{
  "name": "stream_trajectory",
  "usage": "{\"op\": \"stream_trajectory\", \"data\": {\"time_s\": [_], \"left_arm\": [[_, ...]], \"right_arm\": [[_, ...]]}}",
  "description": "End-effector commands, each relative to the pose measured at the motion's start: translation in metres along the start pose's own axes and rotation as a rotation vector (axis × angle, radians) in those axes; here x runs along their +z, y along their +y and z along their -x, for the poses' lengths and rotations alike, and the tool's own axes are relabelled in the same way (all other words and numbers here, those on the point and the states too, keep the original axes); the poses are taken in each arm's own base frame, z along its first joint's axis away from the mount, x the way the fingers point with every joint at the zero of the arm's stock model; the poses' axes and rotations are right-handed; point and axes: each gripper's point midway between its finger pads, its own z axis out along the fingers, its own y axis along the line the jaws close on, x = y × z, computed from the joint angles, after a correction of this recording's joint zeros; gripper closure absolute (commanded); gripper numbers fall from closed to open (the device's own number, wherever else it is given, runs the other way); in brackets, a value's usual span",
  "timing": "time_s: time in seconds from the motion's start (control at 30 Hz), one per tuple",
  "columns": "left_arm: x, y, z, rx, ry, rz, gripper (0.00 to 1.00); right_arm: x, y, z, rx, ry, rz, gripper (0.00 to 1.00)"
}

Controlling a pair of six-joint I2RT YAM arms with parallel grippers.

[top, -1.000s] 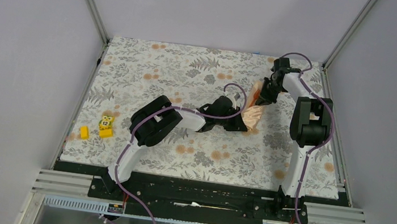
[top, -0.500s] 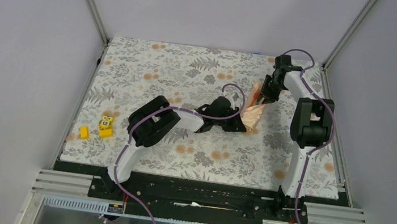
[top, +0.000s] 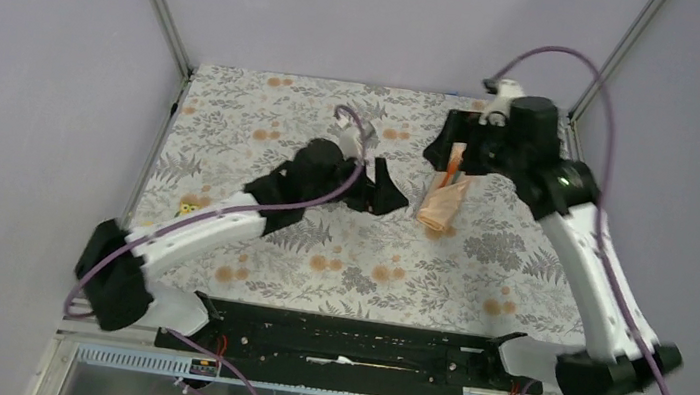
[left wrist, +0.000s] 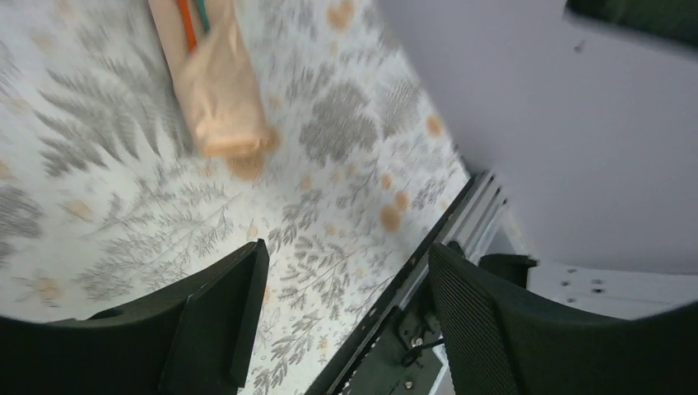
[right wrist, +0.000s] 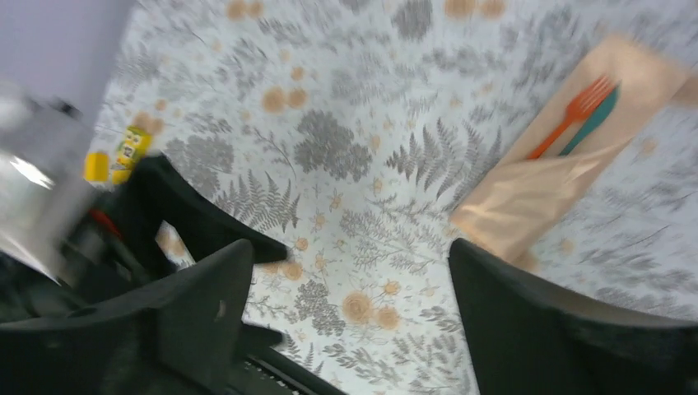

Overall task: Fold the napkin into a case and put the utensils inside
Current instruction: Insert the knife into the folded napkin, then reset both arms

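The case (left wrist: 218, 90) runs off the left wrist view at 12 o'clock, and the outer ends of the utensils (left wrist: 187, 23) are cut off with it. The right wrist view is smeared with motion blur, and there the utensils' lower parts are hidden inside the cloth. From above, the right arm (top: 524, 143) covers the case's 12 o'clock end. The left arm (top: 211, 231) hides most of the yellow block (top: 187, 208).

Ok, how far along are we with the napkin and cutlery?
Looks essentially done: the napkin lies folded into a narrow pouch on the tablecloth, with the orange fork and teal piece tucked in, heads showing. Nothing in hand: left gripper and right gripper are open, clear of it. Nothing obvious remains.
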Motion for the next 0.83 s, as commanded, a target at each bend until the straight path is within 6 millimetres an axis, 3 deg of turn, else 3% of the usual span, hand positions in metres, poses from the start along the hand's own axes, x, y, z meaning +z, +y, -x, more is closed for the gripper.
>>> {"op": "stream_trajectory", "data": {"time_s": [0.0,0.13,0.2,0.3,0.4,0.5,0.6,0.8], "left_arm": [[-0.096,-0.022,0.074,0.168,-0.188,0.097,0.19],[-0.182,-0.048,0.138,0.237,-0.366,0.163,0.08],[-0.221,-0.065,0.161,0.288,-0.451,0.189,0.03],[-0.269,-0.091,0.187,0.356,-0.563,0.211,0.01],[-0.304,-0.111,0.201,0.392,-0.636,0.211,0.01],[-0.331,-0.123,0.207,0.41,-0.703,0.203,0.01],[-0.347,-0.123,0.206,0.411,-0.746,0.218,0.01],[-0.357,-0.117,0.199,0.395,-0.766,0.235,0.01]], "right_arm": [[-0.084,0.02,0.013,-0.054,-0.178,0.092,0.0],[-0.161,0.024,0.029,-0.057,-0.372,0.048,0.0],[-0.196,0.019,0.038,-0.056,-0.474,-0.006,0.0],[-0.243,0.01,0.046,-0.062,-0.624,-0.073,0.0],[-0.279,0.005,0.051,-0.069,-0.745,-0.117,0.0],[-0.3,0.004,0.054,-0.075,-0.821,-0.127,0.0],[-0.308,0.006,0.056,-0.081,-0.848,-0.12,0.0],[-0.307,0.008,0.057,-0.094,-0.865,-0.106,0.0]]}}
